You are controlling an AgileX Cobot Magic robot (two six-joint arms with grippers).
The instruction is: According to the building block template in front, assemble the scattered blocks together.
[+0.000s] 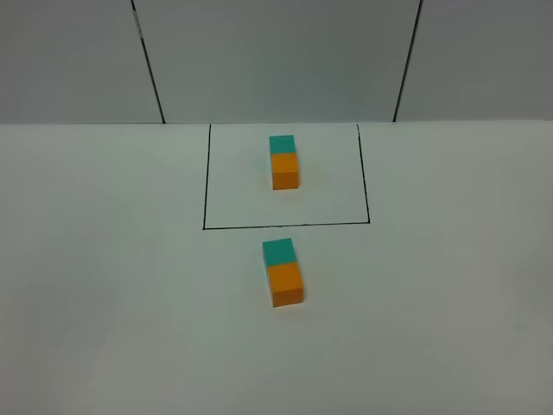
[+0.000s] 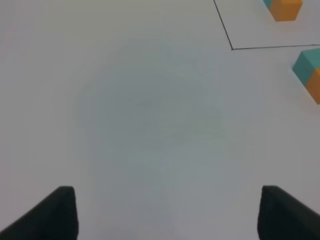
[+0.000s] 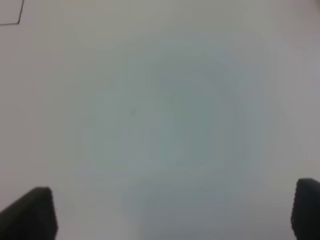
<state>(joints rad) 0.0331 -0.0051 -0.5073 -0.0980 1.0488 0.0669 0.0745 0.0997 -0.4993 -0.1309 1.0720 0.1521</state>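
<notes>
The building block template [image 1: 283, 161], a teal cube joined to an orange cube, stands inside a thin black outline [image 1: 285, 226] at the back of the table. In front of the outline the scattered teal block [image 1: 278, 251] and orange block [image 1: 285, 284] sit touching, teal behind orange. The exterior view shows neither arm. In the left wrist view my left gripper [image 2: 167, 215] is open over bare table, with the teal block [image 2: 307, 64] and orange block [image 2: 316, 86] off to one side. My right gripper [image 3: 167, 212] is open and empty over bare table.
The white table [image 1: 104, 285] runs back to a grey panelled wall [image 1: 276, 60]. A corner of the black outline [image 3: 20, 15] shows in the right wrist view. The template's orange cube [image 2: 286, 9] appears at the edge of the left wrist view.
</notes>
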